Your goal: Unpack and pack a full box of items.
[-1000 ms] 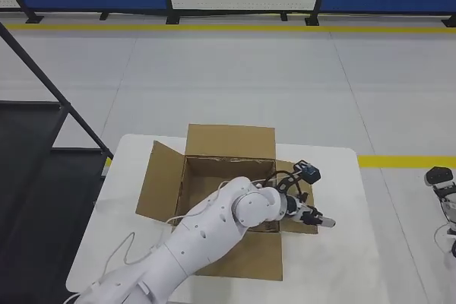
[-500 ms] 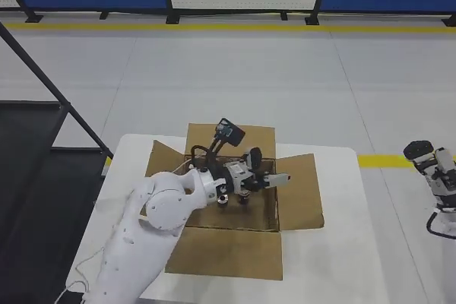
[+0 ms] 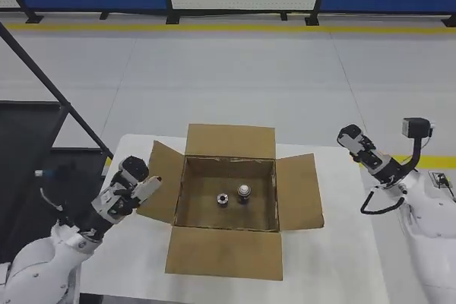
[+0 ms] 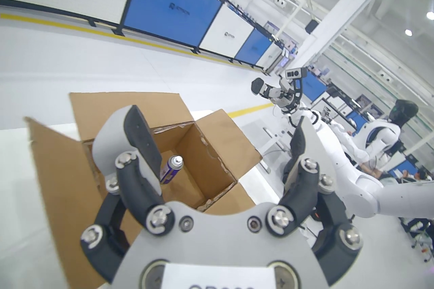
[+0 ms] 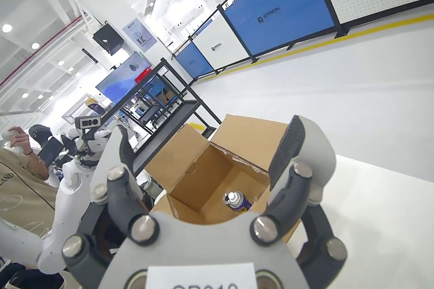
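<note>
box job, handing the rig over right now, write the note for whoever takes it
Left gripper: open, empty, by the box's left flap.
Right gripper: open, empty, out past the right flap.
Box: on the table, all four flaps open. A can stands inside, with a small round item beside it.
Done: box is open.
Left: both items sit in the box and neither is gripped. Whether this is the unpack or the pack phase cannot be told. If unpacking, lift both out, then repack.
</note>
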